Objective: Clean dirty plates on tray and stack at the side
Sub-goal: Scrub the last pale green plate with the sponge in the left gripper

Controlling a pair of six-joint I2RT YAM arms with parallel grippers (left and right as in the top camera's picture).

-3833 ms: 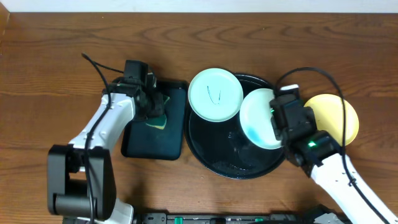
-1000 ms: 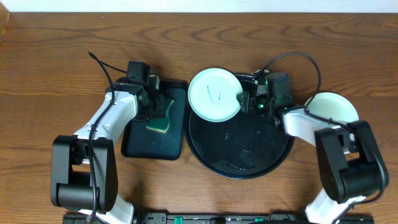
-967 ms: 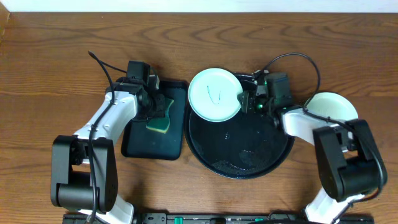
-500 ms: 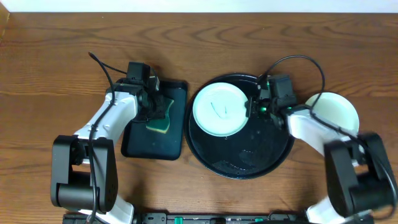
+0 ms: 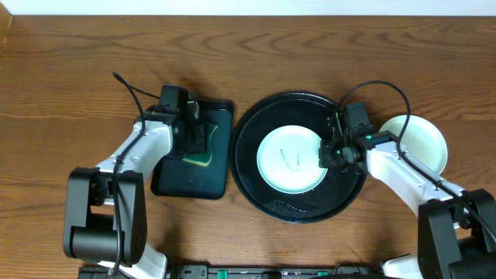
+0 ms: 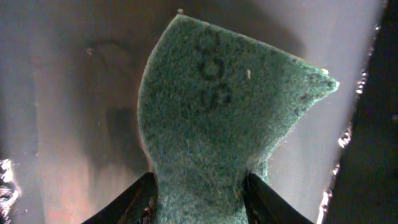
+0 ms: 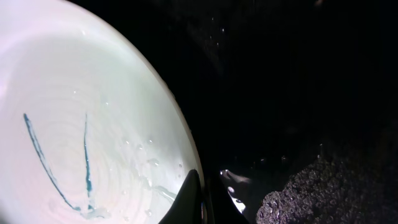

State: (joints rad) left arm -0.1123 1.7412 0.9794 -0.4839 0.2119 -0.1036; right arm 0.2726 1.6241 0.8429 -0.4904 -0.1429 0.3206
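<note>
A pale dirty plate (image 5: 291, 160) with a thin blue-green V scribble lies flat in the middle of the round black tray (image 5: 256, 182). My right gripper (image 5: 329, 152) is shut on this plate's right rim. In the right wrist view the plate (image 7: 74, 137) fills the left side, and the gripper (image 7: 202, 190) pinches its edge over the wet black tray (image 7: 298, 93). My left gripper (image 5: 194, 139) is closing on a green sponge (image 6: 217, 112), one black finger (image 6: 134, 202) pressing each side. Another pale plate (image 5: 422, 141) rests on the table to the right of the tray.
A smaller rectangular black tray (image 5: 174, 178) lies left of the round one, under the sponge (image 5: 200, 155). Soapy residue (image 7: 329, 186) sits on the round tray near my right gripper. Bare wooden table (image 5: 62, 93) surrounds everything.
My right gripper closed on the scribbled plate's rim and dragged it from the tray's upper left edge to the tray's middle. The left arm and sponge barely moved.
</note>
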